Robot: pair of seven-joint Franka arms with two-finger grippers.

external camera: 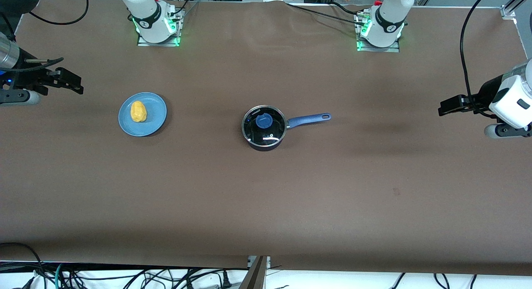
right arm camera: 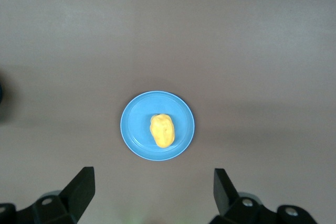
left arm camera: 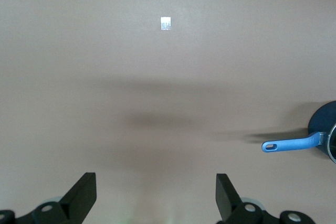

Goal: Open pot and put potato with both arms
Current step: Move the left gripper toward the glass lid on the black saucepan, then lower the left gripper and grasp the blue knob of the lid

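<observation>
1. The right gripper (external camera: 70, 82) hangs in the air over the bare brown table (external camera: 266, 197) at the right arm's end. Its two black fingers (right arm camera: 79, 192) stand wide apart and hold nothing.
2. The blue plate (external camera: 156, 118) lies flat on the table, between the right gripper and the pot and nearer the right arm's end. In the right wrist view the plate (right arm camera: 136, 129) lies between the spread fingers of that gripper (right arm camera: 152, 192), well apart from them.
3. The potato (external camera: 139, 111) lies on the plate, about at its middle, yellow-orange and lumpy; it shows again in the right wrist view (right arm camera: 161, 129).
4. The pot (external camera: 264, 127) stands upright near the middle of the table, well apart from the plate. Its glass lid (external camera: 270, 133) sits on it, closed, with the blue knob (external camera: 264, 121) at the centre.
5. The pot's blue handle (external camera: 309, 119) points toward the left arm's end of the table; it also shows in the left wrist view (left arm camera: 291, 144).
6. The left gripper (external camera: 447, 107) hangs over the table at the left arm's end, well apart from the handle. Its fingers (left arm camera: 81, 195) are spread wide with nothing between them.
</observation>
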